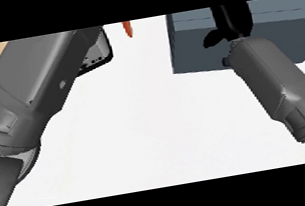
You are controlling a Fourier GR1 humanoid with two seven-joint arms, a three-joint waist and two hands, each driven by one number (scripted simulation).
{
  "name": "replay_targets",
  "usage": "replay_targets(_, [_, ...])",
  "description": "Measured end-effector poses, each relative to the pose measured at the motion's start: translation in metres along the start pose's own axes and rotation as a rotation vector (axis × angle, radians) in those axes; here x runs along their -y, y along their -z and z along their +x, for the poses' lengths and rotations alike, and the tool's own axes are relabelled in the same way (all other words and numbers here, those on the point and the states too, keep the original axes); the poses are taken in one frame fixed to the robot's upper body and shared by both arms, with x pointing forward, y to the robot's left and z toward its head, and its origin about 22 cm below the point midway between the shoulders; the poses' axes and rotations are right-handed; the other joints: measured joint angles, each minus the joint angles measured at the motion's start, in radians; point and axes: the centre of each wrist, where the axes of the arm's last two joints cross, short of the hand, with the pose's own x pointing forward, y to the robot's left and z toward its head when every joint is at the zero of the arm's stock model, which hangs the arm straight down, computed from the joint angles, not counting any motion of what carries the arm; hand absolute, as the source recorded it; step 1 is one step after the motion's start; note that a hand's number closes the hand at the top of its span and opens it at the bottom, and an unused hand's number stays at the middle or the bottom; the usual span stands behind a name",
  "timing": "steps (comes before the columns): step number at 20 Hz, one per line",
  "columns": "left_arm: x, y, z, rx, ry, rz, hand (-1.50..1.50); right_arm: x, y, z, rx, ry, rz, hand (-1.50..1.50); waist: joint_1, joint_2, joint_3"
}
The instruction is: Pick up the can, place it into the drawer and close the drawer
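My right hand (230, 21) hangs over the grey-blue drawer (293, 31) at the far right, but I cannot tell whether it is open or holding anything. I see no can anywhere on the white counter (159, 124); it may be hidden by that hand or lie inside the drawer. I judge the placing step is under way, with closing left to do. My left hand (97, 46) is out of view past the top edge, and I cannot tell its state.

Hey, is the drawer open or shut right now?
Cannot tell: the blue-grey drawer box shows only flat faces with no clear gap, and the right hand covers part of its top.
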Motion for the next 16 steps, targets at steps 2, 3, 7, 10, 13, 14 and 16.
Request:
replay_targets(2, [-0.003,-0.002,-0.011,-0.009,0.004,-0.008,-1.50,0.001,0.006,0.002,0.002,-0.017,0.003,-1.50,0.004,0.001,0.000])
replay_targets(3, [-0.007,-0.002,-0.008,-0.009,0.001,-0.010,-1.50,0.002,0.009,0.002,0.003,-0.028,0.011,-1.50,0.007,0.002,0.001])
replay_targets(7, [-0.015,-0.005,-0.010,-0.007,0.000,-0.018,-1.50,0.006,0.018,0.002,0.007,-0.042,0.035,-1.50,0.013,0.008,0.004])
replay_targets(10, [-0.020,-0.008,-0.014,-0.008,0.002,-0.025,-1.50,0.007,0.021,0.001,0.011,-0.032,0.038,-1.50,0.014,0.011,0.006])
replay_targets(13, [-0.030,-0.009,-0.017,-0.008,-0.001,-0.025,-1.50,0.007,0.022,0.000,0.021,0.012,0.040,-1.50,0.014,0.012,0.006])
replay_targets(14, [-0.031,-0.010,-0.017,-0.008,-0.001,-0.027,-1.50,0.008,0.023,0.001,0.023,0.029,0.040,-1.50,0.013,0.012,0.007])
replay_targets(16, [-0.039,-0.011,-0.017,-0.009,-0.001,-0.032,-1.50,0.008,0.023,-0.001,0.030,0.053,0.035,-1.50,0.014,0.013,0.008])
